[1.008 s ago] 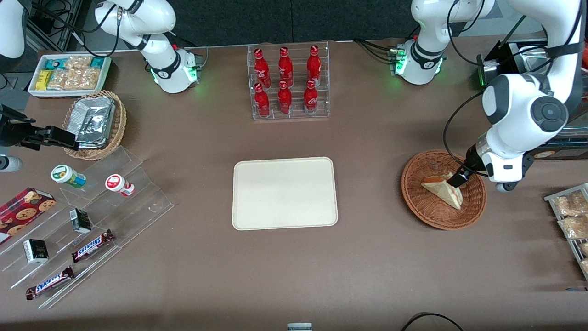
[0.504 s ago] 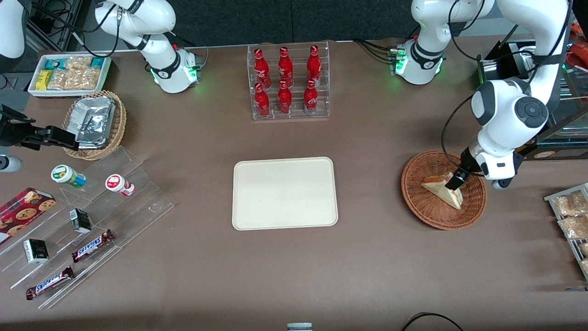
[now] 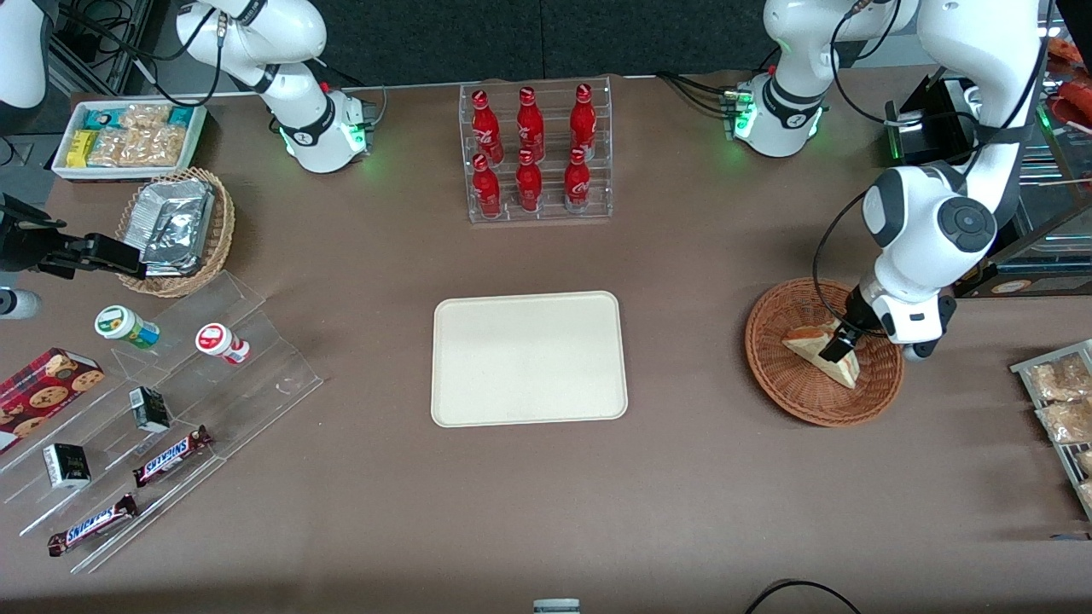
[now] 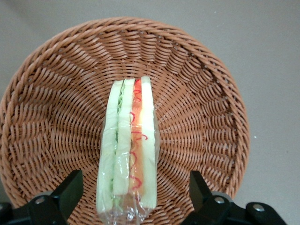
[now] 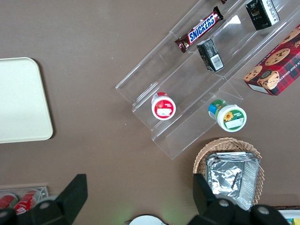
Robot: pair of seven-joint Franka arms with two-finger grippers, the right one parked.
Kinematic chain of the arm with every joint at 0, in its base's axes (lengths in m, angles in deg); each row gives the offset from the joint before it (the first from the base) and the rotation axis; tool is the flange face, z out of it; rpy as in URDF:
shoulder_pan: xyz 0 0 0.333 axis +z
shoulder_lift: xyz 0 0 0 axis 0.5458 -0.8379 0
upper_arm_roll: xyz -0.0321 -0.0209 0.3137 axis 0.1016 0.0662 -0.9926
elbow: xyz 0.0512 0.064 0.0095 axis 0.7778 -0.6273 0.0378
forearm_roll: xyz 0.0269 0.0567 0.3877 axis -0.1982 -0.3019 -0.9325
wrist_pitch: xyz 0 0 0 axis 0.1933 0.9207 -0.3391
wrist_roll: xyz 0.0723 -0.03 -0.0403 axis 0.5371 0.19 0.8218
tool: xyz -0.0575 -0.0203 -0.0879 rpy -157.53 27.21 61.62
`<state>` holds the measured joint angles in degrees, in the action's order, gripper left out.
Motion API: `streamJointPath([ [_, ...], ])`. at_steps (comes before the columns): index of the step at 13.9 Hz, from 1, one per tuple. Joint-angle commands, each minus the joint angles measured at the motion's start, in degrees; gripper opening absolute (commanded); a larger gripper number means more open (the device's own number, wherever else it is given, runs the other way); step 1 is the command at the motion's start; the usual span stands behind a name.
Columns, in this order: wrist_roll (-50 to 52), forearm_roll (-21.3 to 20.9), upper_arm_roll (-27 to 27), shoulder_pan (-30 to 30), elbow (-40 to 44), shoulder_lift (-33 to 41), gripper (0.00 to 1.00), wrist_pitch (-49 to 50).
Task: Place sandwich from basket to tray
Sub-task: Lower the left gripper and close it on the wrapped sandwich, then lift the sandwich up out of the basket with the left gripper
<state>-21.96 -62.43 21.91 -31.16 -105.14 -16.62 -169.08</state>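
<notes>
Gripper (image 4: 133, 197) descends above the sandwich (image 4: 127, 149) in the basket (image 4: 51, 112), fingers (image 4: 70, 192) spread wide, seemingly not touching it. Grasp step: lowering around the bread and closing on it come next, then carrying to the tray (image 3: 529, 358).

The white left arm bends down from its base near the table's back edge, its rounded wrist joint tilted steeply downward. Its black two-finger gripper (image 3: 837, 348) is coming down above the round reddish-brown wicker basket (image 3: 793, 401), toward the working arm's end of the table. The black fingers (image 4: 70, 190) are spread wide apart, both still above the wrapped triangular white-bread sandwich (image 4: 129, 150), not touching it.
</notes>
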Motion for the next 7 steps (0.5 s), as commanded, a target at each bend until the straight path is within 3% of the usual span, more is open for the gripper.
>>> streamJointPath([
  [1, 0.74, 0.12, 0.29, 0.28, -1.21, -1.07, 1.00, -2.14],
  [5, 0.74, 0.12, 0.29, 0.19, -1.21, -1.77, 0.97, -2.58],
  [7, 0.83, 0.12, 0.29, 0.19, -1.12, -1.77, 0.48, -2.23],
])
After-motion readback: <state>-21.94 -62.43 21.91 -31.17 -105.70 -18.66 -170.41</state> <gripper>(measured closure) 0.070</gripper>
